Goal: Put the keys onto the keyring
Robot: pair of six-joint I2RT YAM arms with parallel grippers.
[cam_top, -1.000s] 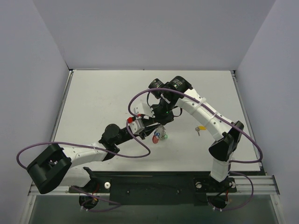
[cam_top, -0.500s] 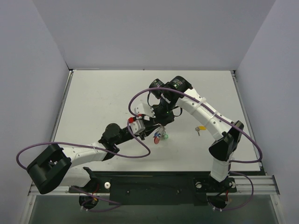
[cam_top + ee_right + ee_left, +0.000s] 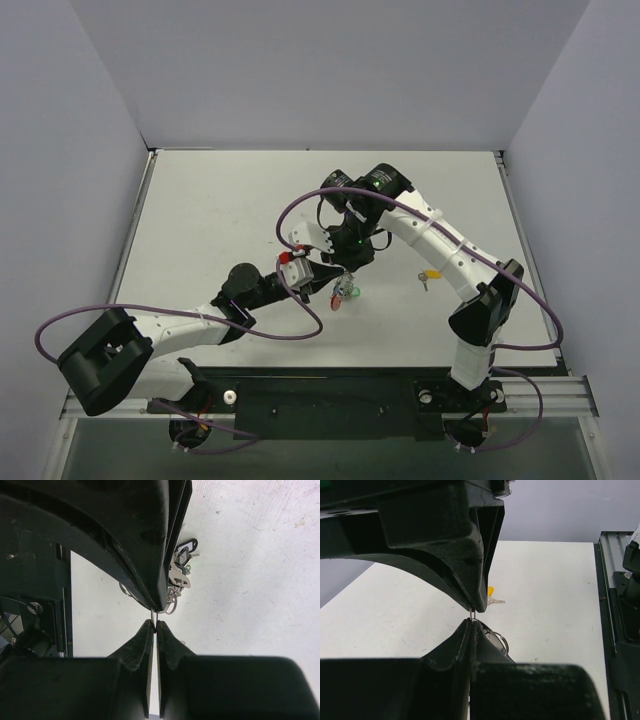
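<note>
Left pincer (image 3: pixel 474 614) has closed onto the keyring (image 3: pixel 472 610); right pincer (image 3: pixel 155 615) pinches it too.

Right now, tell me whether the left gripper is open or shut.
Shut: in the left wrist view, the left gripper pinches the thin keyring between nearly touching fingertips.
</note>
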